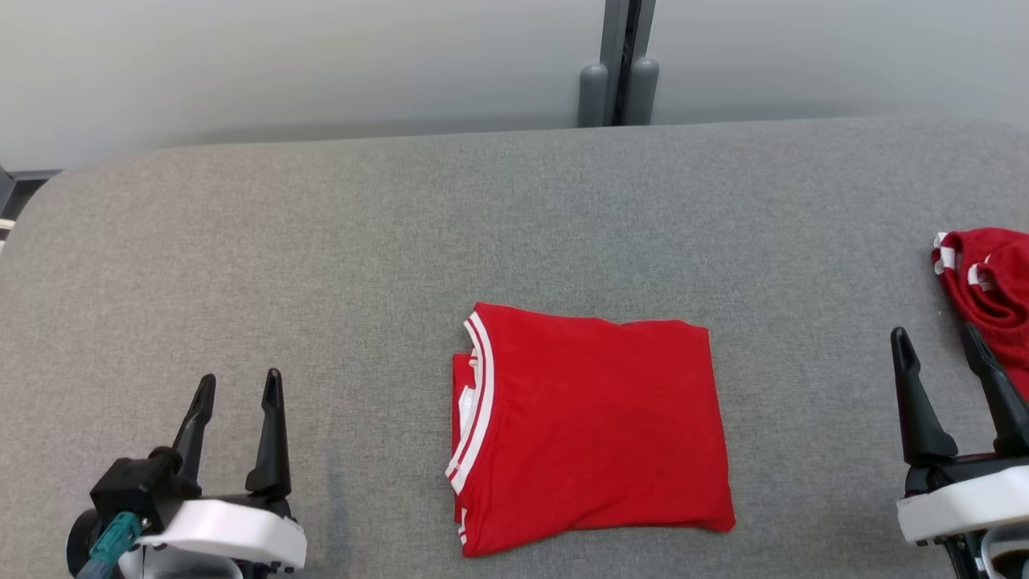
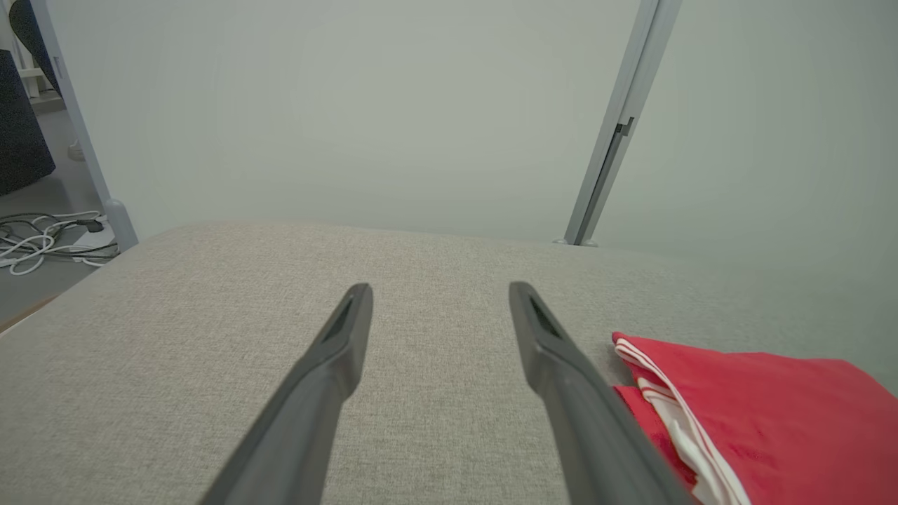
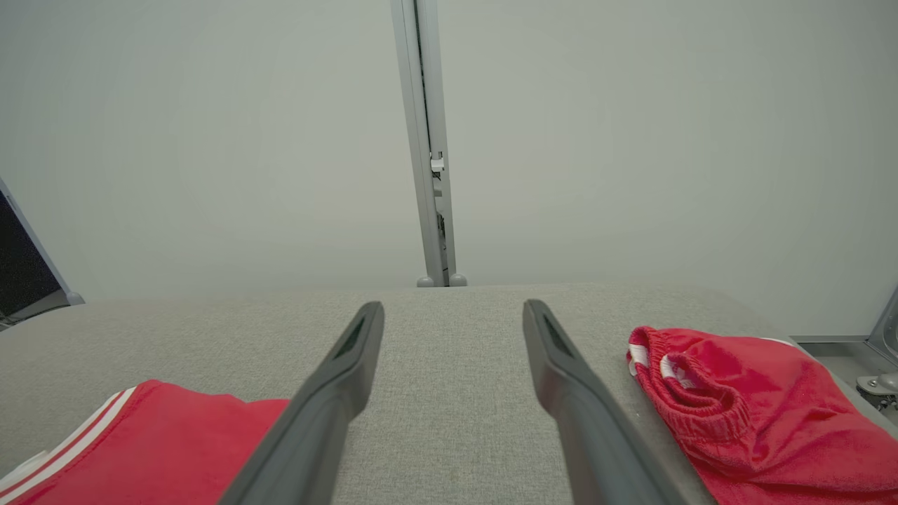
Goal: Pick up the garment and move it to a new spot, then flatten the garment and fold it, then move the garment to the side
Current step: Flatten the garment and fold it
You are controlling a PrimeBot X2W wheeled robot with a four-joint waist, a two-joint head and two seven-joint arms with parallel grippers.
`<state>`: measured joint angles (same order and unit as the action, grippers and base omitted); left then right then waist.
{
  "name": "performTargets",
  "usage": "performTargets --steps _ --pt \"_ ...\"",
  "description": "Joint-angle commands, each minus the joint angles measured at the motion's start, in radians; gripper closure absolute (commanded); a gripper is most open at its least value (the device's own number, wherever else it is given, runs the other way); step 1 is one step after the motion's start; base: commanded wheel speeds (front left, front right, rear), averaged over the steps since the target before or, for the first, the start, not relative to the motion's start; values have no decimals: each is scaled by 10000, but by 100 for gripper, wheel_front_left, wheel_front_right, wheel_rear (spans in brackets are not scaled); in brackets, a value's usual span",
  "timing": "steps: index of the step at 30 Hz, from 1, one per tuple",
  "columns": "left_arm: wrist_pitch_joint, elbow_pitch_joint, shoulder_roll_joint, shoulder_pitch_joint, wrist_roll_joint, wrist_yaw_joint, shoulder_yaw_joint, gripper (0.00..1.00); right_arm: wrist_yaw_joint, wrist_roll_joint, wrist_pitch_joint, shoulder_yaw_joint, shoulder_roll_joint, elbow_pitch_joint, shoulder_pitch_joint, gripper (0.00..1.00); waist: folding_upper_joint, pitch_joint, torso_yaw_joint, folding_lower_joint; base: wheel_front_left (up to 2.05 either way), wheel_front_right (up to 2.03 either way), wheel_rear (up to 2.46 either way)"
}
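Red and smooth, the garment [image 1: 591,426] lies folded into a flat, nearly square packet near the front middle of the table [image 1: 514,217], whose padded top is covered in coarse grey woven cloth and rounds off at the corners. Its curved collar, trimmed in white stripes, runs down the packet's left edge, where the stacked layers peep out; the top face carries only faint creases, and the lower edge slants a little. The left gripper [image 1: 241,376] sits low at the left, well apart from the garment, its two long, dark, tapering fingers [image 1: 272,434] spread wide with nothing but bare fabric between them. The right gripper [image 1: 934,330] sits low at the right, just as wide apart and just as empty. Just beside its outer finger, at the table's right edge, lies a second red piece [image 1: 993,281], crumpled and loose, with a gathered elastic band marked by white stripes; whether the finger touches it I cannot tell. Behind the table stands a pale, matte wall split by an upright grey metal post [image 1: 619,64], and off the table's left end some white and dark cables [image 2: 42,242] lie tangled on the floor
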<state>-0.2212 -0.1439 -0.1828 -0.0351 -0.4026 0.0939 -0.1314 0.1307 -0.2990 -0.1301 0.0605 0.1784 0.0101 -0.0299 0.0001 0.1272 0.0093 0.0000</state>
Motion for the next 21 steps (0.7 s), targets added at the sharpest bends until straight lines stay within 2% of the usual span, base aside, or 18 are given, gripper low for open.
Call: performTargets --steps 1,21 --pt "59 103 -127 199 -26 53 6 0 1 127 99 123 -39 -175 215 0 -1 -221 16 0 0 0 0" --pt "773 888 -711 1685 -4 258 -107 0 1 501 881 34 -422 -433 1556 0 -1 -1557 50 0 0 0 0"
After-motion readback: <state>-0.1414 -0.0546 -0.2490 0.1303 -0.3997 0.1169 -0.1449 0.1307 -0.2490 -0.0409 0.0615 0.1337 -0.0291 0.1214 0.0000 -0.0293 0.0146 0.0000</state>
